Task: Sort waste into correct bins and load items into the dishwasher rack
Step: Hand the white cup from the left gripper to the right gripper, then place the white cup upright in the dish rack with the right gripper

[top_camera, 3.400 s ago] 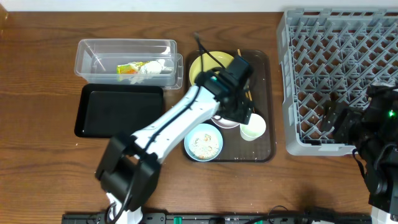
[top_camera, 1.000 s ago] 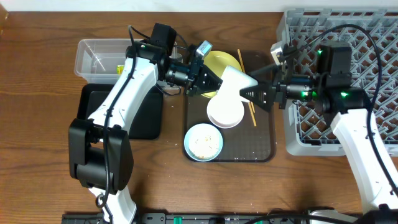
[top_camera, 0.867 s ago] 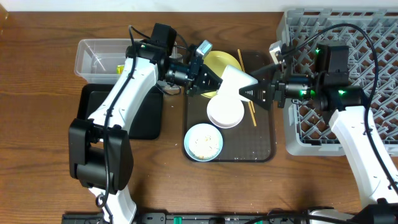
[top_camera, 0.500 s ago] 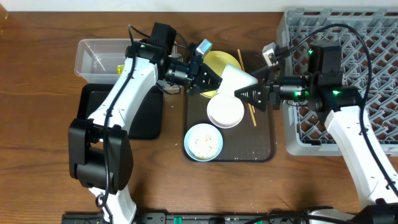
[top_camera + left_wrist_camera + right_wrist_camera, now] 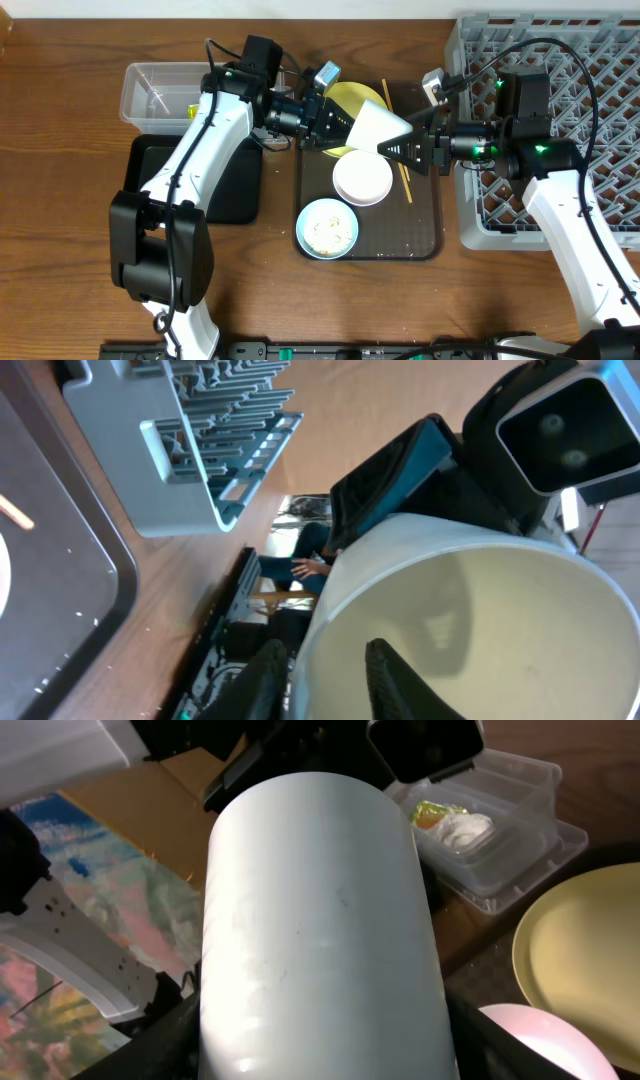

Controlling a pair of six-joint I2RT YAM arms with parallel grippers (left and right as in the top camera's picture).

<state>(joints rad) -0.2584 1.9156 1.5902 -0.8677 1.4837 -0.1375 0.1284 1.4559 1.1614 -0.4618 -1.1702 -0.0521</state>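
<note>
While two hands reached in from either side, the cup (image 5: pixel 374 127) hung over the brown tray (image 5: pixel 425 225).
The left hand (image 5: pixel 338 127) clamped the cup's rim, with one finger (image 5: pixel 400 680) inside. The right hand (image 5: pixel 395 150) flanked its base and was closed on it. The cup lay sideways above the yellow plate (image 5: pixel 345 100) and white bowl (image 5: pixel 362 180), left of the rack (image 5: pixel 560 100).

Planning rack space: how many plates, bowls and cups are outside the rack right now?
Plates: 1, yellow plate
Bowls: 2, white bowl and light blue bowl
Cups: 1, pale cup
Total: 4
</note>
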